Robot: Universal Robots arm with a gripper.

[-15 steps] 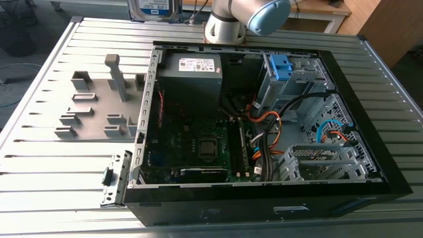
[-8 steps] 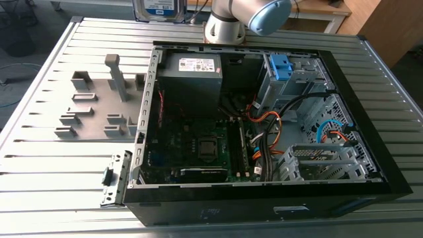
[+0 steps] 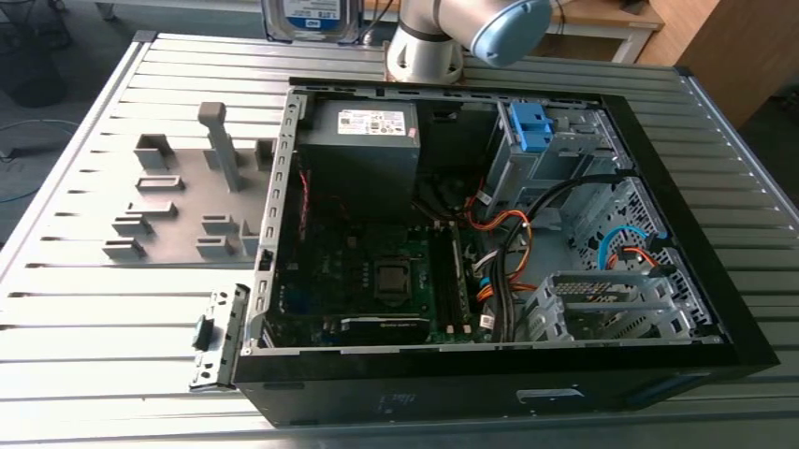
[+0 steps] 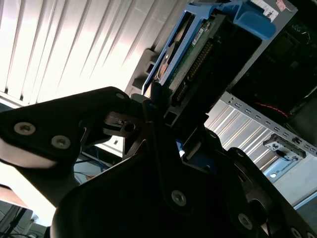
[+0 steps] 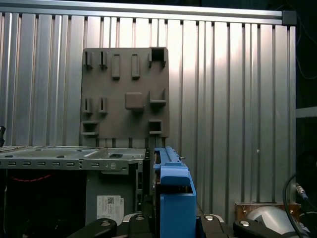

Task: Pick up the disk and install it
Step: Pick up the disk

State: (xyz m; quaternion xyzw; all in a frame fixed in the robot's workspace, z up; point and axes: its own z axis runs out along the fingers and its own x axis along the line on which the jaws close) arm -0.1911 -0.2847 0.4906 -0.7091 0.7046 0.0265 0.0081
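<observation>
In the exterior view a grey fixture plate [image 3: 187,201] lies at the left on the bench [image 3: 75,327]. The disk [image 3: 306,17] is at the upper centre, already lifted, and the second wrist view shows the fingers [image 4: 157,116] closed on its edge. To the right, the open computer case [image 3: 699,234] has no disk in it yet, so I judge installing is left.

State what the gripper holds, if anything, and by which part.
The disk, pinched in the gripper by the end of its blue carrier nearest the wrist.

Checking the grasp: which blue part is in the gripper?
The blue-framed disk, in the gripper; the bare blue clip sits inside the case.
</observation>
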